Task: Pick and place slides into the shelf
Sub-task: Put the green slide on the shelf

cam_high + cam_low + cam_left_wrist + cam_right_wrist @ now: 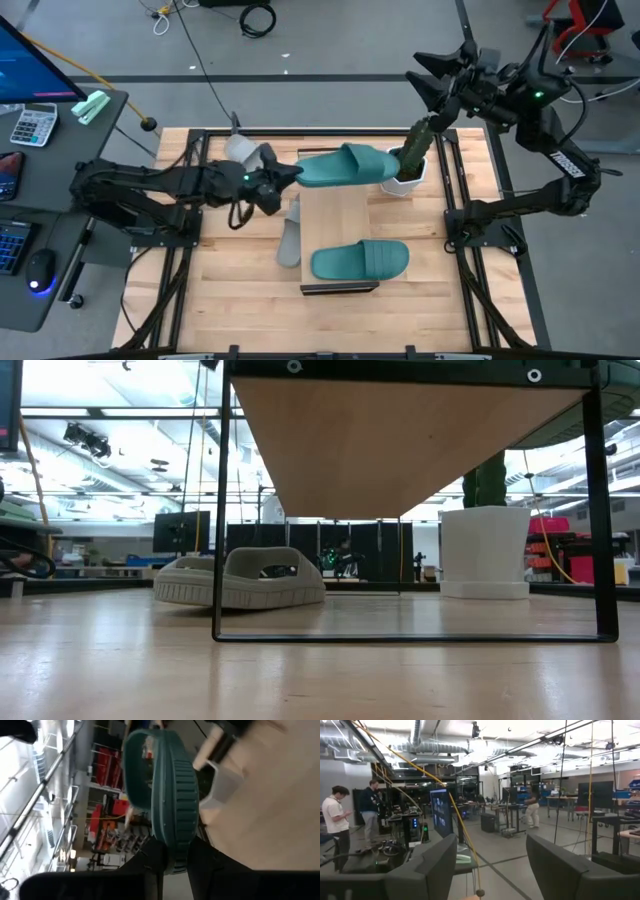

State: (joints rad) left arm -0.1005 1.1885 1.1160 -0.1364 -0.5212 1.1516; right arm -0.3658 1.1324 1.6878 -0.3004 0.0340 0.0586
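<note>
My left gripper (292,175) reaches in from the table's left and is shut on a teal slide (345,166) over the far end of the shelf (335,215). A second teal slide (360,260) lies sole-down on the shelf's plank top near its near end. One grey slide (288,238) lies on the table along the shelf's left side, and it also shows in the low view (240,580). Another grey slide (245,152) lies behind my left arm. My right gripper (490,865) is open, raised beyond the table's far right corner. My left gripper pinches the teal slide between its two fingers (152,862) at the slide's left end (172,860). The fingers come level from the table's left, along the slide. The slide is lifted clear and stretches toward the table's right, its strap (137,770) facing up.
A white pot (405,175) with a green plant stands just right of the held slide, beside the shelf's far right corner. Dark frame rails (455,215) run along the table's left and right sides. Bare wood shows near the table's near edge.
</note>
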